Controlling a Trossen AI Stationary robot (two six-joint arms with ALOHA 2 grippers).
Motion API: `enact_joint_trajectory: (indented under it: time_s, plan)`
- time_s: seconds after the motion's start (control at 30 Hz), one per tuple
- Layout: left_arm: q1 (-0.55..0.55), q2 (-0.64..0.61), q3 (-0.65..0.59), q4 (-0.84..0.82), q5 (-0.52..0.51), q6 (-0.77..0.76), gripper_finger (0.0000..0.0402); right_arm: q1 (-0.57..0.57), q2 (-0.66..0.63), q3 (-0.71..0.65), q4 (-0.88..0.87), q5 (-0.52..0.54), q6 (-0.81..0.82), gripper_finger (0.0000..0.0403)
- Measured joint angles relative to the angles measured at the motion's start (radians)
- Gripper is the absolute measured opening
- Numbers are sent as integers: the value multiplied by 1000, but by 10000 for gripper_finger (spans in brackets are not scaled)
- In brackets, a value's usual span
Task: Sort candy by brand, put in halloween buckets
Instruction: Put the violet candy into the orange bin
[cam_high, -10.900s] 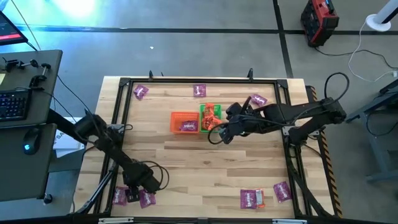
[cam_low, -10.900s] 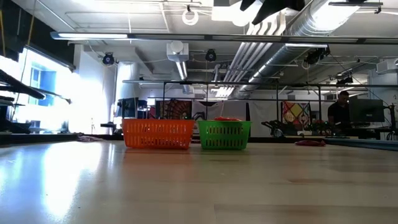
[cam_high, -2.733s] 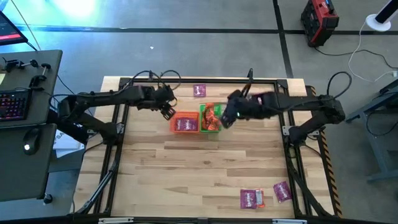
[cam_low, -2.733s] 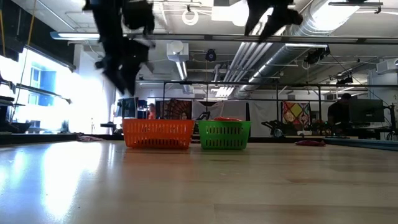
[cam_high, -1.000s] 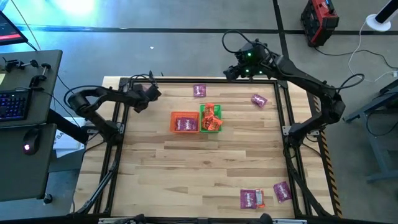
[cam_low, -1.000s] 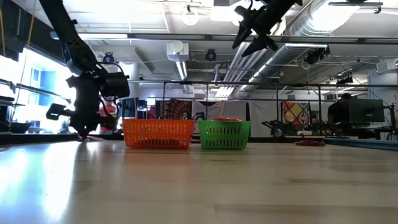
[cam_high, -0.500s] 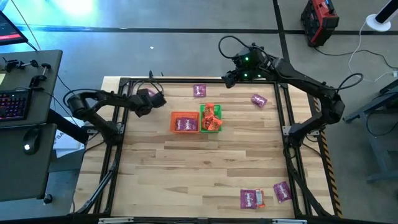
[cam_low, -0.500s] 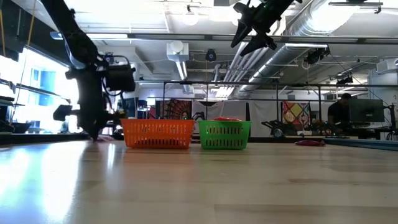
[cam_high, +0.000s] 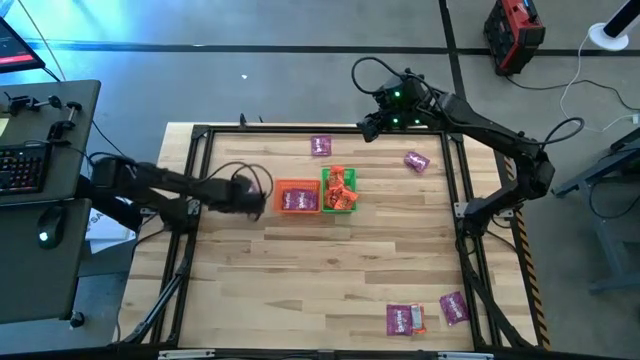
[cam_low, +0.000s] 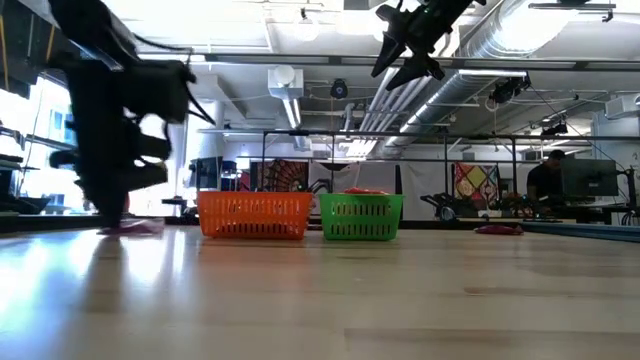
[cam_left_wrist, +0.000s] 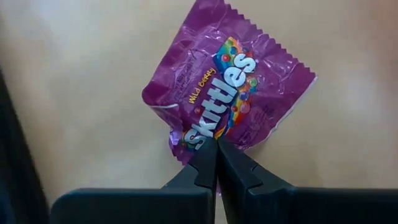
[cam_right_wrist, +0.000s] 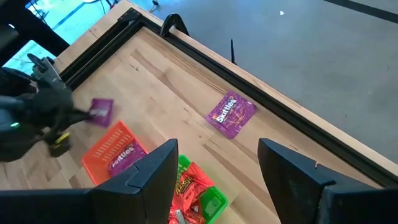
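Note:
My left gripper (cam_high: 252, 196) is just left of the orange bucket (cam_high: 297, 197), low over the table and shut on a purple candy packet (cam_left_wrist: 227, 87). The right wrist view also shows this packet (cam_right_wrist: 100, 111). The orange bucket has a purple packet in it. The green bucket (cam_high: 340, 190) beside it holds orange-red packets. My right gripper (cam_high: 370, 128) hangs open and high over the table's far edge, with nothing between its fingers (cam_right_wrist: 163, 163). More purple packets lie on the table, two at the far side (cam_high: 321, 146) (cam_high: 417, 160) and two at the near right (cam_high: 403, 320) (cam_high: 453, 307). My left gripper pinches the purple packet at its edge (cam_left_wrist: 200, 142), by the start of the printed name, between its two shut fingertips. The packet spreads out flat beyond the fingers, close to the table top (cam_low: 130, 228). I cannot tell whether it is clear of the wood.
A black metal frame (cam_high: 200, 135) runs round the table top. Bare wood (cam_high: 330, 270) stretches between the buckets and the near edge. A desk with a keyboard (cam_high: 25, 165) stands beyond the table's left side.
My left gripper has carried the purple packet from the far left corner toward the near edge and rightward, ending up beside the orange bucket. It was open earlier and has since shut on the packet.

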Motion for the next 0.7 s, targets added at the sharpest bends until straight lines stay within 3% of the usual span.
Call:
enact_joint_trajectory:
  time_s: [0.3, 0.43, 0.7]
  plan:
    - [-183, -180, 3, -20, 263, 15, 0, 0, 0, 0, 10, 0, 0, 216]
    - [-174, -252, 41, -29, 336, 123, 0, 0, 0, 0, 23, 0, 0, 216]
    - [-102, -334, 142, -96, 345, 407, 21, 0, 0, 0, 25, 0, 0, 216]
